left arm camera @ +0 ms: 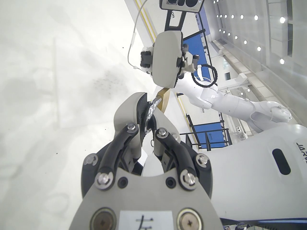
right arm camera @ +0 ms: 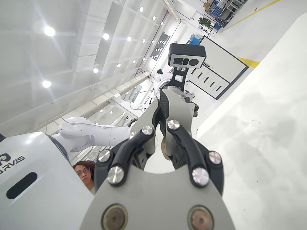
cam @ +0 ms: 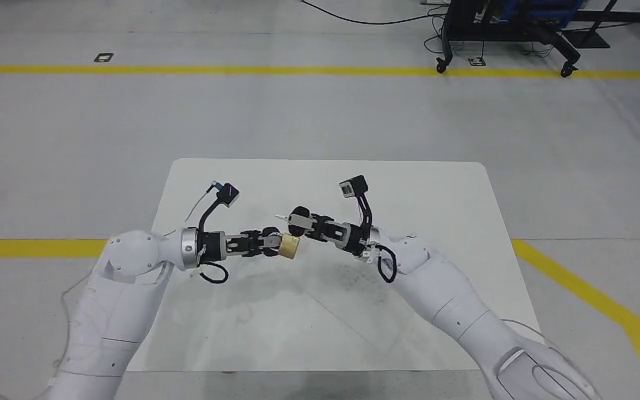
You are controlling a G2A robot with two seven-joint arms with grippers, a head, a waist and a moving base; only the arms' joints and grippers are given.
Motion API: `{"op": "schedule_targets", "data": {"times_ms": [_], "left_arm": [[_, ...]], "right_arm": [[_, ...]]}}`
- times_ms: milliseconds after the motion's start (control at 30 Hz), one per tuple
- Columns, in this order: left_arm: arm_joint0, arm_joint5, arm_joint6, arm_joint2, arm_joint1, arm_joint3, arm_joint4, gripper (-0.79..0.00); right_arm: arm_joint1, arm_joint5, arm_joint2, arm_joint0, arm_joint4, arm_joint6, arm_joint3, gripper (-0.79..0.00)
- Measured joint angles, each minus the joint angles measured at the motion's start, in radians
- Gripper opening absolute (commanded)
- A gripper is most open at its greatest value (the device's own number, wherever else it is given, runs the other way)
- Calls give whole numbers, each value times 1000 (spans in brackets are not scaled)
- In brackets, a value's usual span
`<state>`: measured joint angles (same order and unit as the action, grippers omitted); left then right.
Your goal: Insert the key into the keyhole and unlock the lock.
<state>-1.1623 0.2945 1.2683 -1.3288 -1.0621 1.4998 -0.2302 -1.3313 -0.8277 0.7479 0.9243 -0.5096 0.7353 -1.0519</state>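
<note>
Above the middle of the white table (cam: pixel 430 200) the two grippers meet at a brass padlock (cam: pixel 288 246). My left gripper (left arm camera: pixel 150 105) is shut on the silver shackle of the padlock. From the opposite side my right gripper (cam: pixel 300 221) is shut on a silver key. In the right wrist view its fingers (right arm camera: pixel 168 104) are pressed together and a bit of brass (right arm camera: pixel 163 147) shows beneath them. The keyhole is hidden, so I cannot tell how deep the key sits.
The table's bare top lies below both arms. Yellow floor lines (cam: pixel 250 69) run beyond the table, and a dark wheeled frame (cam: pixel 510 40) stands at the far right.
</note>
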Motion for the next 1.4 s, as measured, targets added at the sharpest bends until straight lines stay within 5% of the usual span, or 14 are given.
{"op": "schedule_targets", "data": {"times_ms": [600, 933, 1067, 1400], "left_arm": [[37, -132, -41, 19, -1, -62, -77, -785], [157, -534, -156, 105, -15, -133, -97, -785], [169, -524, -179, 109, -16, -144, -82, -785], [163, -537, -187, 118, -17, -135, -83, -785]], "right_arm": [[-10, -76, 19, 11, -51, 33, 24, -785], [33, 145, 115, 153, 37, -74, -183, -785], [56, 199, 176, 245, 51, -96, -323, -785], [55, 197, 172, 233, 50, -95, -299, -785]]}}
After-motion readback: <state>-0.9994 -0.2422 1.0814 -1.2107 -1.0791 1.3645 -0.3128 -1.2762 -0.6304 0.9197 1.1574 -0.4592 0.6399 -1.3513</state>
